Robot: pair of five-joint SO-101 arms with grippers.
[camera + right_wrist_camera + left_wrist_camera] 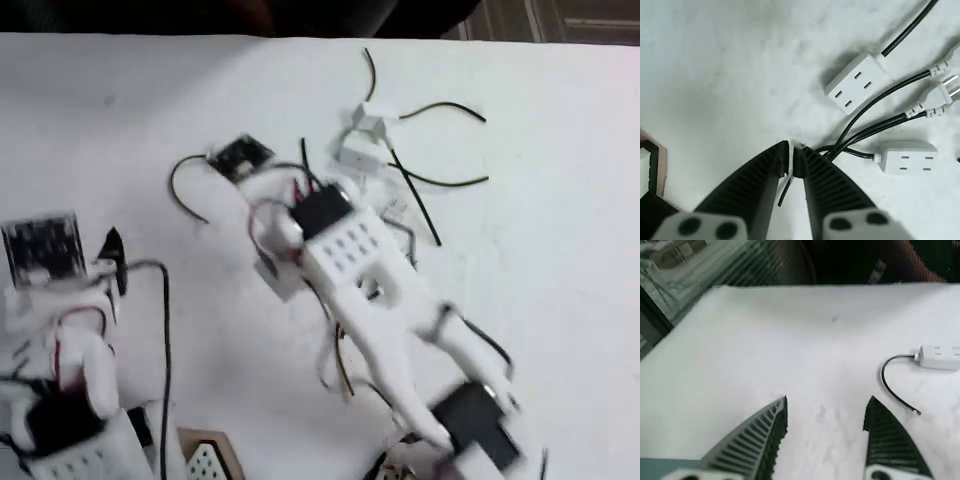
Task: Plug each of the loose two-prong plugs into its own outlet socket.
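My right gripper [792, 147] is shut low over the table, with a short black cord tail [784, 194] lying on the table below. Beyond it lie two white outlet sockets [856, 82] [907, 157] and two loose two-prong plugs [945, 87] [930, 110] on black cords. From above, the right arm [350, 260] stretches to mid-table near those sockets [368, 122] [355, 155]. My left gripper [828, 400] hangs open over bare table, and a third socket [940, 357] with a curled cord lies farther off.
Several loose black cords [440, 180] sprawl around the sockets at the back. The left arm [70, 360] stands at the near left edge with a cable [165, 330] beside it. A tan block [210, 460] sits at the front edge.
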